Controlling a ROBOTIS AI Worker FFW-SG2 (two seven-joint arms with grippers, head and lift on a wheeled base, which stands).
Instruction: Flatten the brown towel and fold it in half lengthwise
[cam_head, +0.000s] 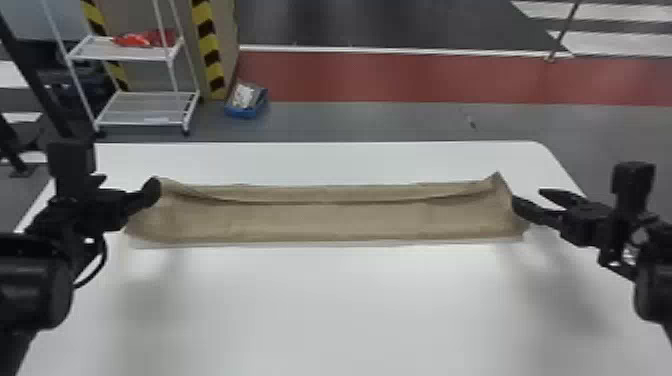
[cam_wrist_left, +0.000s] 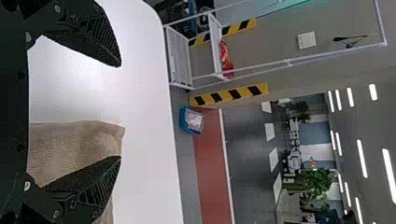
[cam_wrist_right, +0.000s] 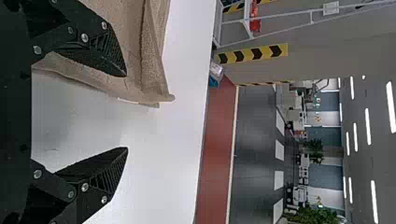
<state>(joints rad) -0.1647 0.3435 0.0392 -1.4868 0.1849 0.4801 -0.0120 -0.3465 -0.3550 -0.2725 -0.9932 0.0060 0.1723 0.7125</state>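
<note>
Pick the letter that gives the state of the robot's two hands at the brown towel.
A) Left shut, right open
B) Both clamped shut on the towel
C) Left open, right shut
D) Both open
D: the left hand and the right hand each show two fingers spread wide apart, neither pinching the brown towel.

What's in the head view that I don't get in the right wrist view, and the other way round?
Head view: the robot's left fingers and the towel along its whole length, from one end to the other.

Right wrist view: bright ceiling lights and green plants far off.

Both: the right fingers, part of the towel at least, the white table, the red floor strip and the white rack.
</note>
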